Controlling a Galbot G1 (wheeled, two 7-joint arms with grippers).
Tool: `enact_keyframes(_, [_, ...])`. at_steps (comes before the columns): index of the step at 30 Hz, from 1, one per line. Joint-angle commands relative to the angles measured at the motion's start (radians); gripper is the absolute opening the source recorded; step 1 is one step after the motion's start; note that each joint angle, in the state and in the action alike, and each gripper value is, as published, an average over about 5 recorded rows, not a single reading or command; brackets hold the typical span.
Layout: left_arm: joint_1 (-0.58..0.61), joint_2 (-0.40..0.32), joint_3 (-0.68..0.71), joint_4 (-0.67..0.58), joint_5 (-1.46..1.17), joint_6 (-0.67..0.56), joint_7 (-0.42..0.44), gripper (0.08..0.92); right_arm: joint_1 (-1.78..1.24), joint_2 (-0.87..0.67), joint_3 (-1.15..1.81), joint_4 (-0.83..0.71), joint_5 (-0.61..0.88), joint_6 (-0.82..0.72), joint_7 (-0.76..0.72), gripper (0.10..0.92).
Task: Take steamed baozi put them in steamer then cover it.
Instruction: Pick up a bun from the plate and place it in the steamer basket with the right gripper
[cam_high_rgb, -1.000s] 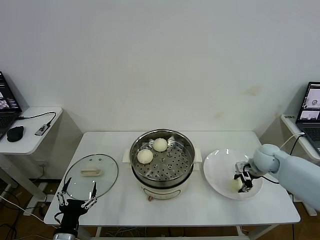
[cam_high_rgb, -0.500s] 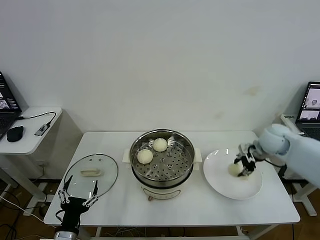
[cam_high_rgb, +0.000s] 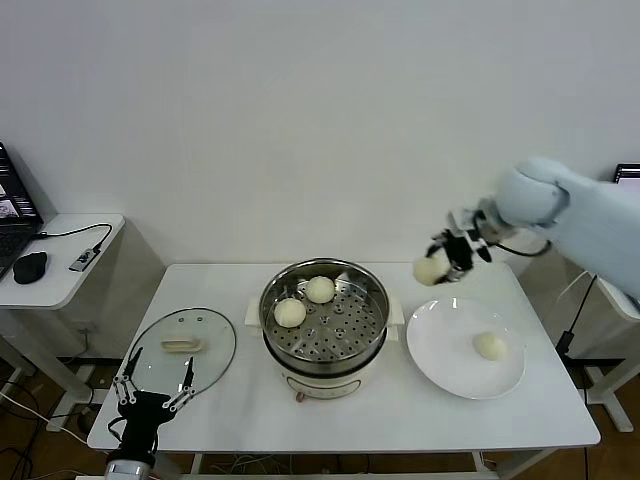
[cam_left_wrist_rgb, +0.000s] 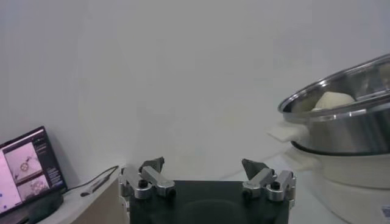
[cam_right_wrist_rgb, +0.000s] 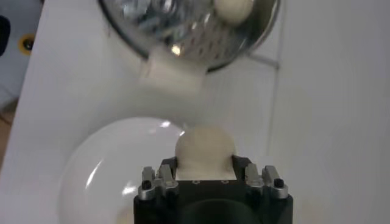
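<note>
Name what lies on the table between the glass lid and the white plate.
The steamer, two baozi inside, stands between the lid and the plate, as the head view shows.

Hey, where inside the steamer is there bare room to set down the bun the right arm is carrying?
The steamer has two baozi crowding its far-left floor. The near and right perforated floor is bare. The right gripper holds a third bun above the table between steamer and plate.

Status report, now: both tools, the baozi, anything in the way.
Right tool shut on a baozi, airborne between plate and steamer. Left tool open, parked by the cover. Two buns in, one on plate. Path clear.
</note>
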Motion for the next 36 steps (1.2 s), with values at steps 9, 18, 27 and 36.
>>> enact_keyframes(9, [0.0,-0.03,-0.02,0.011,0.004,-0.011,-0.007,0.823,0.008,0.389,-0.19,-0.032,-0.039,0.336,0.104,0.577])
enact_keyframes(18, [-0.002,-0.046,-0.019,0.021,0.007,-0.017,-0.011,0.823,-0.042,0.488,-0.199,-0.1,-0.157,0.49,0.13,0.577])
enact_keyframes(27, [-0.004,-0.053,-0.022,0.021,0.007,-0.018,-0.013,0.823,-0.093,0.507,-0.2,-0.122,-0.293,0.58,0.137,0.581])
enact_keyframes(36, [-0.006,-0.053,-0.022,0.026,0.007,-0.019,-0.014,0.823,-0.121,0.503,-0.193,-0.141,-0.328,0.611,0.137,0.585])
